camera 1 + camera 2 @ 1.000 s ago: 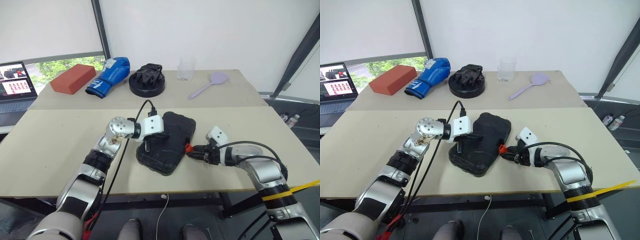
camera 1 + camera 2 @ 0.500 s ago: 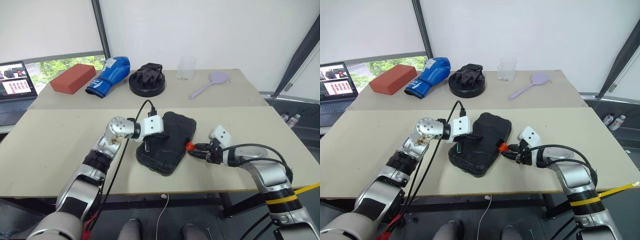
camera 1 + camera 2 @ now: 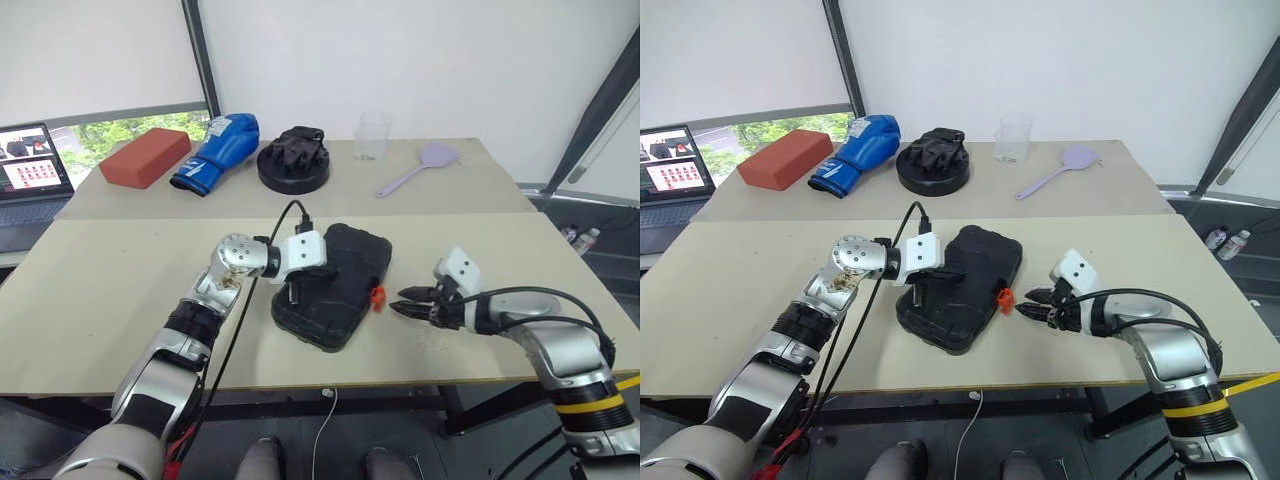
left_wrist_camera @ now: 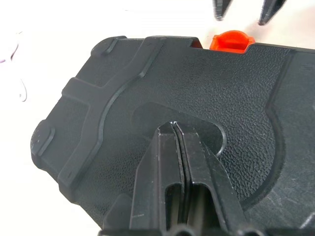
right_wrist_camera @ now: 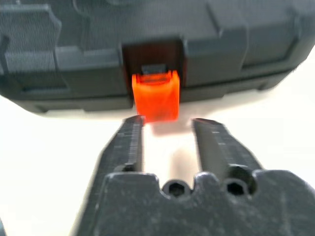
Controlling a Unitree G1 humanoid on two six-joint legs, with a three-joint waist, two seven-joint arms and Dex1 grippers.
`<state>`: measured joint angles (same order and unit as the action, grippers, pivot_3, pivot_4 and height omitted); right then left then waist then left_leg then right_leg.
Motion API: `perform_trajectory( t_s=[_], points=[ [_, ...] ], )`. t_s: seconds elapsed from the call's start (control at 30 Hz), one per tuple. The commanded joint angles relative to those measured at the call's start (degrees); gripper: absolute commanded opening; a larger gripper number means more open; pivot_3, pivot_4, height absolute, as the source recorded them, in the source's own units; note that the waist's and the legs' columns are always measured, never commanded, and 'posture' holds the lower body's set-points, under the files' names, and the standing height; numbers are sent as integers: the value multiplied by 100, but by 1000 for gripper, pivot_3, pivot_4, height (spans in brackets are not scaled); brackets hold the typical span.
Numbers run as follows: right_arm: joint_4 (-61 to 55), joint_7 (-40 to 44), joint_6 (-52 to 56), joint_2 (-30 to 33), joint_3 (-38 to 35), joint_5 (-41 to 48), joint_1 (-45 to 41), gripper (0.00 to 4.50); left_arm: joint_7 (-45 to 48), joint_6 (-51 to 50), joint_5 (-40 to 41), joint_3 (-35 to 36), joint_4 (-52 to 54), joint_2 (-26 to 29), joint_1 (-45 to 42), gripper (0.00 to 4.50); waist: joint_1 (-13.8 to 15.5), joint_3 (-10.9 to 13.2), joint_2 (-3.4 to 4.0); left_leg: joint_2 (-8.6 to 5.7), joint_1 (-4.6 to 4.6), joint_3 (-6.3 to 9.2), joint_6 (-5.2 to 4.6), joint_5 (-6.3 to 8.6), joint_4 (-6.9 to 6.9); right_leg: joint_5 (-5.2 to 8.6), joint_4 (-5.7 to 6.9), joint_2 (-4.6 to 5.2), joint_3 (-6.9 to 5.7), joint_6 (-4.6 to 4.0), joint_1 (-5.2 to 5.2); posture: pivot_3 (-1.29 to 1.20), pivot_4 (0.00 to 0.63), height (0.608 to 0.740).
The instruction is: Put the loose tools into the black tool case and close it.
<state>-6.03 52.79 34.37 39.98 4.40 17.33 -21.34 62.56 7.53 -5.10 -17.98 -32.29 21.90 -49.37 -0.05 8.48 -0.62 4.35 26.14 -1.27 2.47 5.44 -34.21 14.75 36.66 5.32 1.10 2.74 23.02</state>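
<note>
Case shut, latch side facing my right jaws

Black tool case lies closed on the near surface, lid down, ribbed shell up, set at a slant to the surface's front edge. Its orange latch sticks out from the side wall toward my right arm.

Left gripper: jaws pressed together, tips resting on the case's lid in the shallow moulded hollow, as the left wrist view shows.

Right gripper: jaws spread a little, holding nothing. The tips sit just beside the latch, apart from it, with bare surface between; the right wrist view shows the latch centred ahead of the gap.

Far surface, well apart from the case: red block, blue boxing glove, round black disc with black gloves on it, clear cup, lilac spatula. Laptop open at the far left edge.
</note>
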Motion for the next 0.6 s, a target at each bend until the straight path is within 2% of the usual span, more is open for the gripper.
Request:
perform_trajectory(
  t_s=[0.03, 0.07, 0.27, 0.47, 0.6],
  points=[
    [72, -27, -329, -90, 163, -193, -79, 289, 48, -86, -263, -271, -332, 33, 324, 0, 0, 0, 0, 0, 0, 0, 0, 0, 0, 0, 0, 0, 0, 0, 3, 0, 150, 735],
    [131, -61, -393, -138, 233, -267, -124, 78, 53, -83, -266, -278, -332, 30, 321, 0, -1, 0, 0, 0, 0, 0, 0, 0, 0, 0, -1, 0, 0, 0, 4, 0, 150, 735],
    [354, -243, -684, -488, 589, -644, -416, 78, 60, 28, -350, -354, -383, 35, 301, 0, -7, 0, 0, 0, -1, 0, 0, 0, 0, 0, -2, 0, 0, 0, 9, 0, 150, 735],
    [261, -388, -715, -771, 494, -645, -576, 78, 60, 125, -405, -445, -322, 20, 384, 0, -35, 0, 0, 0, 0, 0, 0, 0, 3, 0, 0, -1, 1, 0, 4, 0, 150, 735],
    [-7, -317, -604, -778, 313, -463, -657, 78, 76, 595, -712, -721, -205, 166, 591, 0, -63, -1, 2, 0, -1, 0, 0, 0, 4, 0, 3, -1, 1, -1, 5, 0, 150, 735]
  ],
)
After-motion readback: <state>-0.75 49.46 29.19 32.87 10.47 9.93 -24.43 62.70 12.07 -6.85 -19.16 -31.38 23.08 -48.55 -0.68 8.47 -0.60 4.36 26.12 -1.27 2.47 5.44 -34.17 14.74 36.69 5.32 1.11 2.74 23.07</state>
